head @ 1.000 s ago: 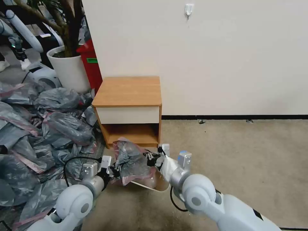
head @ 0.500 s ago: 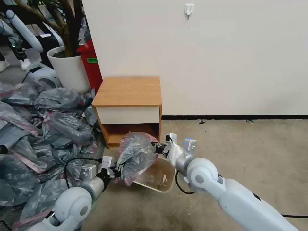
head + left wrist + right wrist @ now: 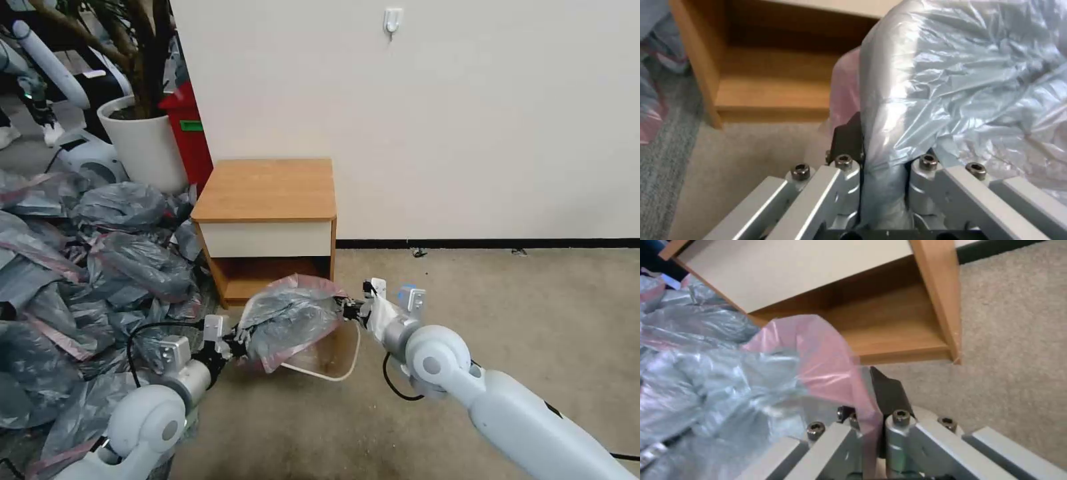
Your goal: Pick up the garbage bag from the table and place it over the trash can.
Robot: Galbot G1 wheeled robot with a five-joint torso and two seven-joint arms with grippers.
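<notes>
Both hands grip the garbage bag [image 3: 290, 320] by its rim: left hand [image 3: 230, 347] on one side, right hand [image 3: 350, 310] on the other, stretched above the trash can [image 3: 333, 357] before the nightstand [image 3: 267, 190]. Keep the mouth wide and lower evenly over the rim.

Head camera looks down from above; both wrist cameras sit close, sharing the table's [image 3: 267, 190] shelf

The bag [image 3: 290, 320] is held stretched between both pincers — left [image 3: 230, 343], right [image 3: 352, 310] — above the tilted bin [image 3: 333, 357].
</notes>
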